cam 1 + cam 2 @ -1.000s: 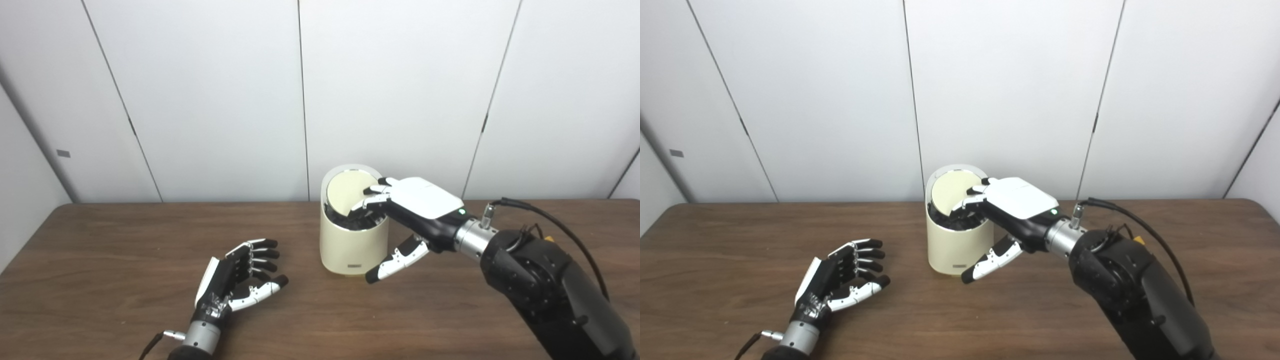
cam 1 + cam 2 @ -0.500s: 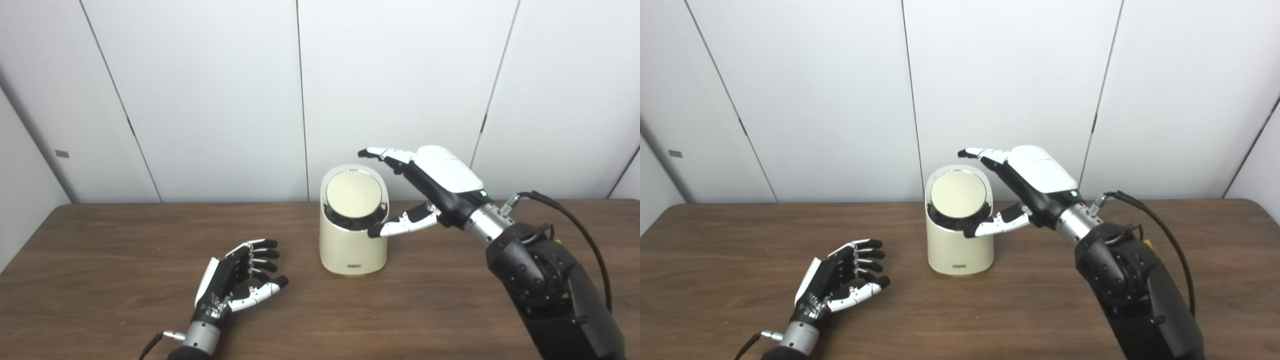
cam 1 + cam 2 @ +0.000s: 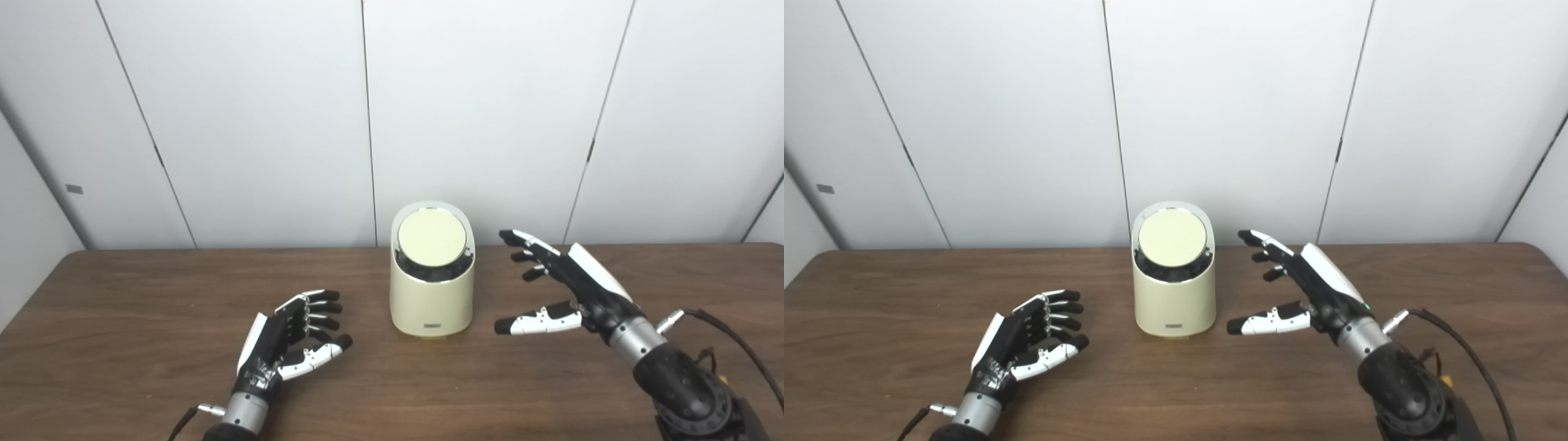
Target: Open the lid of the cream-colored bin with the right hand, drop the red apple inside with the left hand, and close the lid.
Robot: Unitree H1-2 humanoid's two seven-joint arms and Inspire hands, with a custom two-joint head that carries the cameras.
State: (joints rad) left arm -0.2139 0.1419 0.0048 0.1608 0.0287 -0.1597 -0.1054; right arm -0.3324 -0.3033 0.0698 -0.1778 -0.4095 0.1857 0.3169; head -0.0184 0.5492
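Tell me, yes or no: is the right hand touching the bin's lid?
No: the right hand is open and apart from the bin, to its right above the table, and the lid sits closed.

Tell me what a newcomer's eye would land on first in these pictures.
First, the cream-colored bin, standing alone at mid-table near the wall with its round lid down. Next, the two hands flanking it: the left hand rests open on the table, nearer the front edge, and the right hand is open beside the bin, not touching it. No apple is visible.
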